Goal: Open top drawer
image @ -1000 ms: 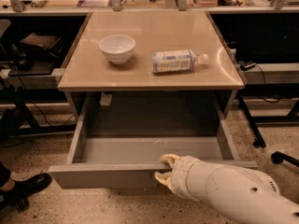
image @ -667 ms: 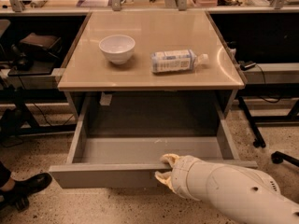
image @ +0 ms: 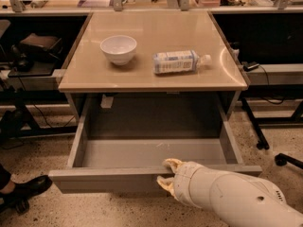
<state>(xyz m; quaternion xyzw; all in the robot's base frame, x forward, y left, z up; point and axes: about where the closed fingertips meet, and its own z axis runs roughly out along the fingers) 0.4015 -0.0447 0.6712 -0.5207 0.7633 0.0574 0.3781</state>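
Observation:
The top drawer [image: 104, 178] is pulled far out from under the tan tabletop, and its plain grey interior lies bare. My gripper [image: 167, 173] sits at the drawer's front panel, right of its middle. One pale fingertip hooks over the panel's top rim and the other lies against its outer face, so the fingers pinch the front panel. The white arm comes in from the lower right corner and covers part of the front.
A white bowl [image: 118, 48] and a plastic bottle [image: 179, 61] lying on its side rest on the tabletop [image: 151, 77]. Dark shelving flanks the table. A person's black shoe [image: 23, 189] is on the floor at lower left. A chair base wheel [image: 280, 160] stands at right.

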